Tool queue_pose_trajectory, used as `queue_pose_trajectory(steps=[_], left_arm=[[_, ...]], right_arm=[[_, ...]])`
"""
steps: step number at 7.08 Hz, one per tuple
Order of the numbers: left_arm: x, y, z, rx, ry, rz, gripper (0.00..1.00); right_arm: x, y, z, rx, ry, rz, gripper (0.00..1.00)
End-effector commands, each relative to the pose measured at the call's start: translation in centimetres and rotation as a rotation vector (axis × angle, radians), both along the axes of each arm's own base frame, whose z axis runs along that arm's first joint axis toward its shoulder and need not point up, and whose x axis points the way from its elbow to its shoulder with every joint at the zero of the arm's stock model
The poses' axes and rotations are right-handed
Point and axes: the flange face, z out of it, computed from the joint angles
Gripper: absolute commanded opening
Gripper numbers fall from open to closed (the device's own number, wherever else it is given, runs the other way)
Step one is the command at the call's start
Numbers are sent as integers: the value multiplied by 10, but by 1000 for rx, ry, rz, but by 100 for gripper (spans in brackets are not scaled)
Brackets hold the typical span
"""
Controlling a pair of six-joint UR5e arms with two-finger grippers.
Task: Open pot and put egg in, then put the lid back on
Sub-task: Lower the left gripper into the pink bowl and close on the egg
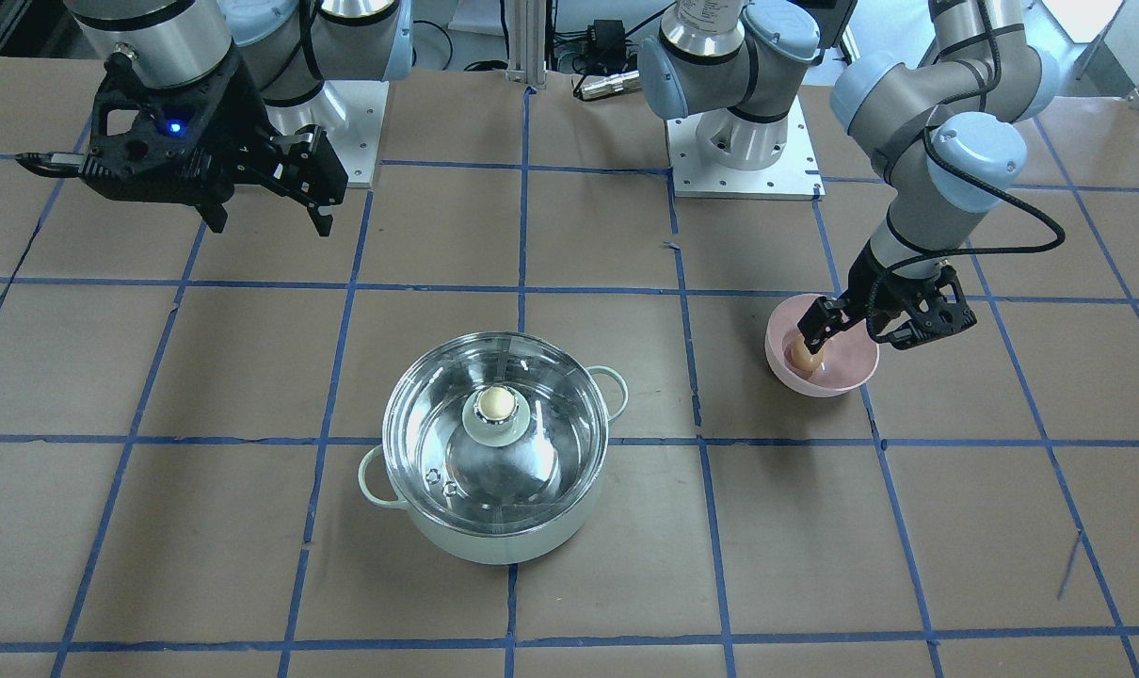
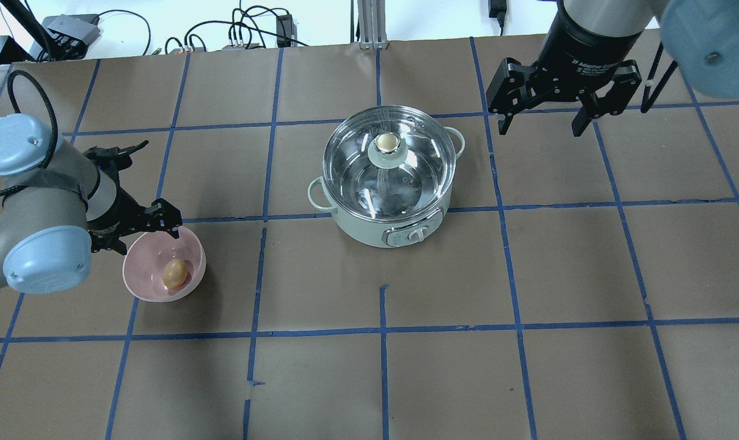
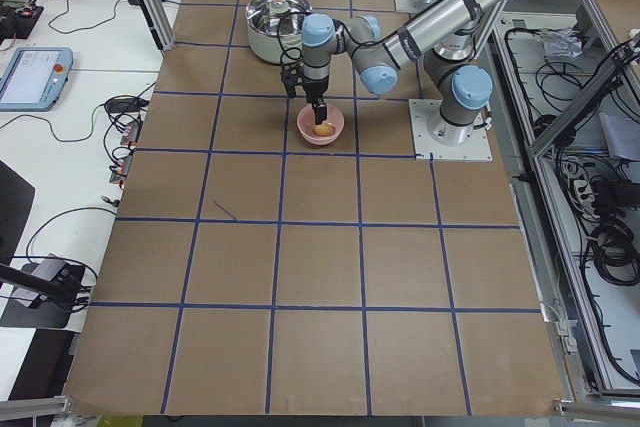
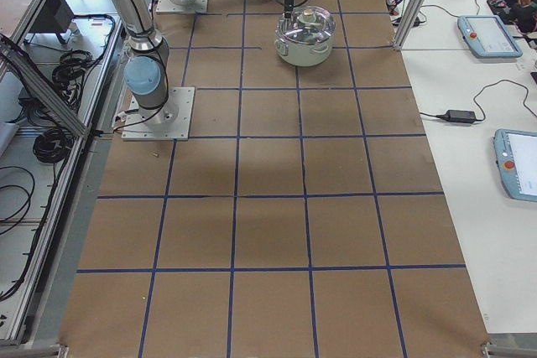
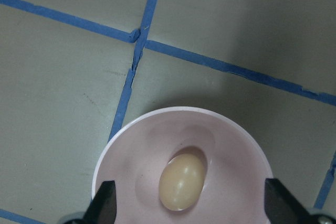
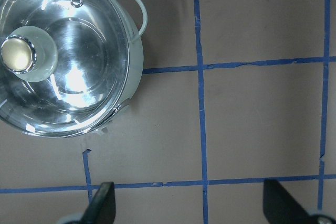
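The mint-green pot (image 1: 504, 544) stands mid-table with the glass lid (image 1: 541, 424) closed on it, cream knob (image 1: 496, 403) on top; it also shows in the overhead view (image 2: 369, 232) and the right wrist view (image 6: 134, 51). The tan egg (image 2: 175, 273) lies in a pink bowl (image 2: 138, 269). My left gripper (image 1: 852, 341) is open, held above the bowl, its fingers higher than the egg (image 5: 182, 182) without touching it. My right gripper (image 2: 540, 127) is open and empty, held high beside the pot and off to its side.
The table is brown paper with a blue tape grid. Both arm bases (image 1: 744, 160) stand at the robot's edge. Cables and devices (image 2: 70, 27) lie beyond the far edge. An operator bench with tablets (image 4: 482, 35) runs along the side opposite the arm bases.
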Motion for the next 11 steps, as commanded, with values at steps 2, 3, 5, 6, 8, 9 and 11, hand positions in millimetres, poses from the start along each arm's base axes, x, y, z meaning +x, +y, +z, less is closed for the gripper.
queue_pose_trajectory(steps=[2,3,5,6,8,9,11], left_arm=[[-3,14,-30,17,5,-19,100],[-3,16,-33,20,6,-19,100],[-4,17,-37,27,13,-21,100],[-4,16,-36,19,13,-26,100],[-4,17,-38,15,7,-96,100],[-1,12,-33,-4,-7,-122,100],[2,12,-39,7,-1,-157,100]], right_arm=[[-1,2,1,20,12,0,100],[-1,2,0,23,12,-2,100],[-1,2,2,17,7,1,100],[-2,2,2,17,7,0,100],[1,5,0,18,-2,15,100],[2,7,3,12,-4,18,100],[1,7,1,15,-4,18,100]])
